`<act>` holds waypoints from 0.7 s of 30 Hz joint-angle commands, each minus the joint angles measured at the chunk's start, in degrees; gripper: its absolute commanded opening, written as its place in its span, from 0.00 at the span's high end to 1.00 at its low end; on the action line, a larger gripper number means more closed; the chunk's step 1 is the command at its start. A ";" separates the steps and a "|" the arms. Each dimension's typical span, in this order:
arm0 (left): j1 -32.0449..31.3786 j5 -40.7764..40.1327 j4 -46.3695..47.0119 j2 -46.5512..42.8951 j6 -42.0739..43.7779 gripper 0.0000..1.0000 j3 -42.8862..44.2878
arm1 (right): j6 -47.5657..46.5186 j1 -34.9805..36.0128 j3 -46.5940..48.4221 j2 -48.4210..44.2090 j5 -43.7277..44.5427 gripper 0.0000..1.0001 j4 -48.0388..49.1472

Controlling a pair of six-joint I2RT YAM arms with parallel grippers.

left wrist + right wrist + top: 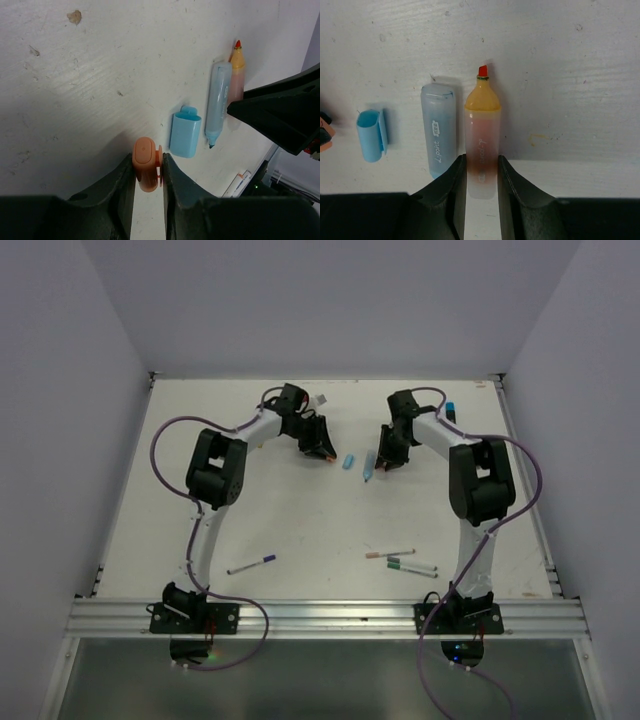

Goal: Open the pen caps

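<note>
My left gripper is shut on the orange highlighter cap, which is off its pen and held just above the table. My right gripper is shut on the orange highlighter, whose red tip is bare. The uncapped blue highlighter lies beside it, and its blue cap lies loose to the left. In the top view the two grippers are at the back middle, with the blue cap between them.
A thin white pen with a purple cap lies at the front left. Thin capped pens lie at the front right near the right arm. A blue object stands at the back right.
</note>
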 commanded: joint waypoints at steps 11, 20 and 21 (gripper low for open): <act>-0.94 1.55 -1.94 0.92 2.25 0.58 2.63 | -0.14 -0.26 2.19 2.29 -0.08 0.95 0.76; -0.68 -1.69 0.33 -4.70 2.25 0.56 -2.36 | -0.49 -0.44 2.89 1.67 -0.43 0.73 -0.03; -0.68 -2.13 0.86 -6.62 2.16 0.56 -3.25 | -0.49 -0.44 2.98 1.41 -0.43 0.70 -0.30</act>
